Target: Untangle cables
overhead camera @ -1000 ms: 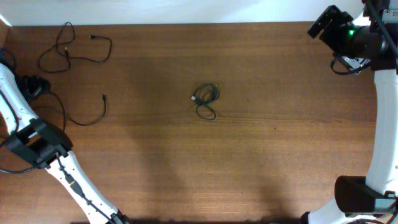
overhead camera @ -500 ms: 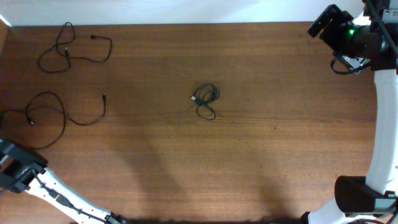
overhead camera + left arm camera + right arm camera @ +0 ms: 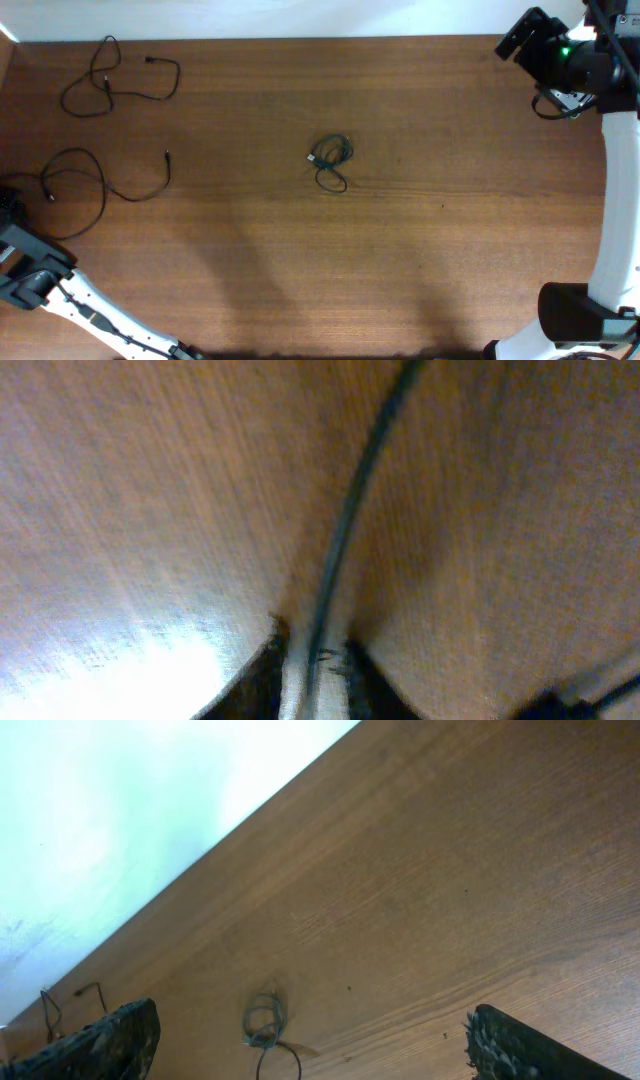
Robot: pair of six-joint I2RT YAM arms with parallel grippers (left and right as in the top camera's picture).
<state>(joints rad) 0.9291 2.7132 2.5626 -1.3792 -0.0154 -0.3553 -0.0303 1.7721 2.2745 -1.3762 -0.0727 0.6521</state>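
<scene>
Three black cables lie on the brown table. One sprawls at the far left corner [image 3: 110,85]. A second forms a loop by the left edge [image 3: 100,190]. A small tangled bundle [image 3: 330,160] sits mid-table and also shows in the right wrist view [image 3: 265,1020]. My left gripper [image 3: 8,205] is low at the left edge, and in its wrist view a cable strand [image 3: 345,530] runs down between its closed fingertips [image 3: 315,665]. My right gripper [image 3: 310,1050] hangs high at the far right, open, with nothing between its fingers.
The table's far edge meets a white wall [image 3: 130,810]. The left arm's white links [image 3: 90,300] cross the near left corner. The right arm's base [image 3: 590,310] stands at the near right.
My left arm has swung off the looped cable to the table's left edge, uncovering the loop. Its jaws have closed around a strand. The right arm has not moved.
</scene>
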